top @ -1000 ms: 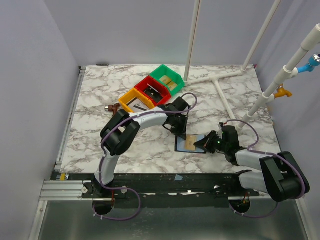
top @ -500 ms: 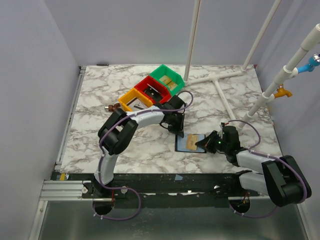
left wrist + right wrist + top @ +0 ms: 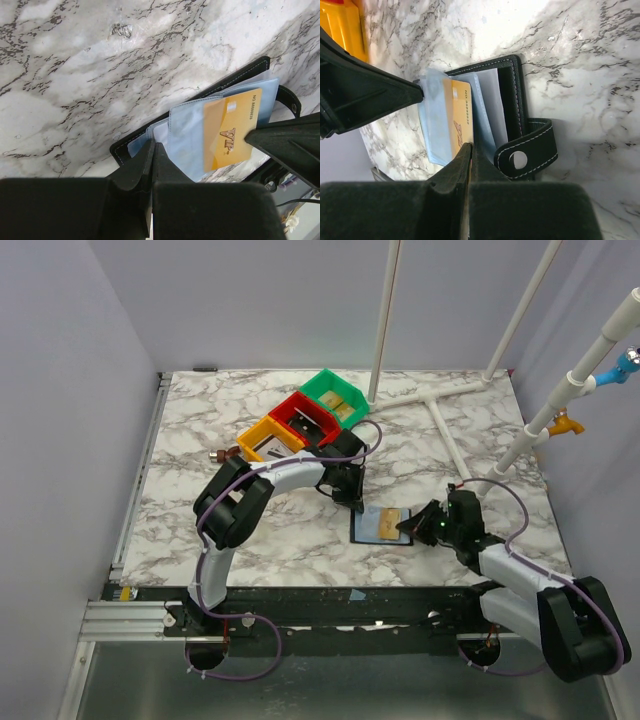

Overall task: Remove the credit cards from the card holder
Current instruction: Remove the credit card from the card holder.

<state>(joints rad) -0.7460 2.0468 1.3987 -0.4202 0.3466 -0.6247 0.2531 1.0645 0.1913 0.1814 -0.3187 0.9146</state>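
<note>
The card holder (image 3: 372, 527) lies open on the marble table, a black wallet with bluish sleeves (image 3: 187, 135). It also shows in the right wrist view (image 3: 512, 95), with its snap strap (image 3: 525, 155) to the right. My left gripper (image 3: 354, 502) is shut on the far edge of a sleeve (image 3: 154, 146). My right gripper (image 3: 408, 528) is shut on the near end of the tan-gold credit card (image 3: 461, 120), which sticks partly out of its sleeve and reads "VIP" (image 3: 232, 130). A pale whitish card (image 3: 492, 102) sits in the wallet behind it.
Yellow (image 3: 266, 442), red (image 3: 300, 420) and green (image 3: 336, 395) bins stand in a row just behind the left arm. White pipes (image 3: 440, 430) lie on the back right of the table. The yellow bin's corner shows in the right wrist view (image 3: 340, 25).
My right gripper has drawn back slightly to the right with the gold card. My left gripper has shifted a little back and left, still holding the sleeve.
</note>
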